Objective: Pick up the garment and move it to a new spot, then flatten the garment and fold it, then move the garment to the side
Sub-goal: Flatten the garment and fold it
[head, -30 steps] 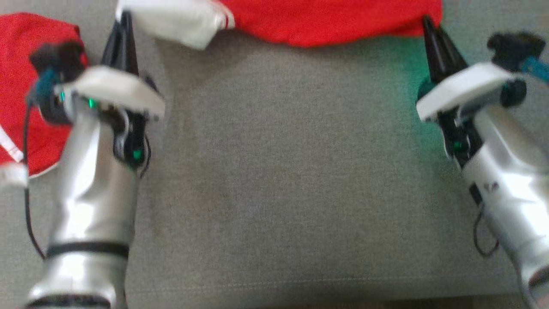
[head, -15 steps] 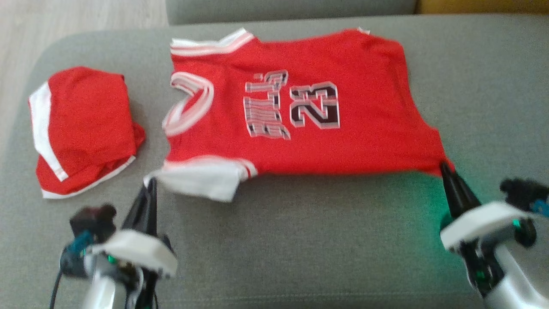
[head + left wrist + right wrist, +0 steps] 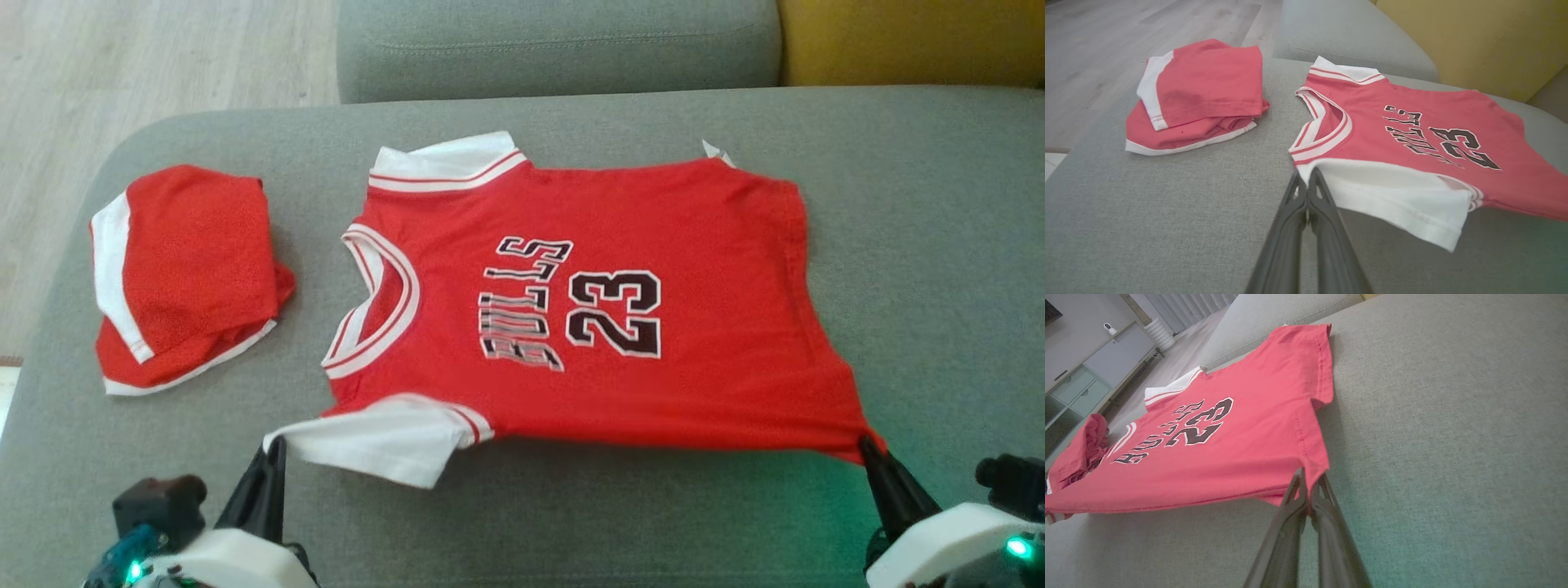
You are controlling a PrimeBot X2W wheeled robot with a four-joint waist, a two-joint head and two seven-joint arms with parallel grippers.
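Red basketball jersey (image 3: 653, 212) is spread face up on the grey sofa seat (image 3: 571, 514), just ahead of both grippers and stretched between them. The black number 23 and the lettering are seen on its chest, with the white-trimmed neckline turned toward the left gripper's side.

The left gripper (image 3: 275, 449) is clamped shut on the corner of the jersey's white sleeve (image 3: 384, 441). In the left wrist view, the two dark fingers (image 3: 1290, 228) are pressed together, and the sleeve's edge is pinched at the tips of that gripper (image 3: 1306, 176). The rest of the jersey (image 3: 1372, 98) runs off ahead and to the right of it.

The right gripper (image 3: 868, 447) is closed on the red hem corner nearest to it. In the right wrist view, that corner is nipped at the tips of the gripper (image 3: 1310, 478), and the jersey (image 3: 1249, 457) extends ahead and to the left. The near edge is drawn in a straight line between the two grippers and appears raised slightly off the seat, with a shadow beneath it.

A folded red and white garment (image 3: 188, 269) lies ahead of the left gripper, to its outer side and apart from the jersey. A grey backrest (image 3: 555, 49) and a yellow cushion (image 3: 906, 41) are seen beyond the jersey.
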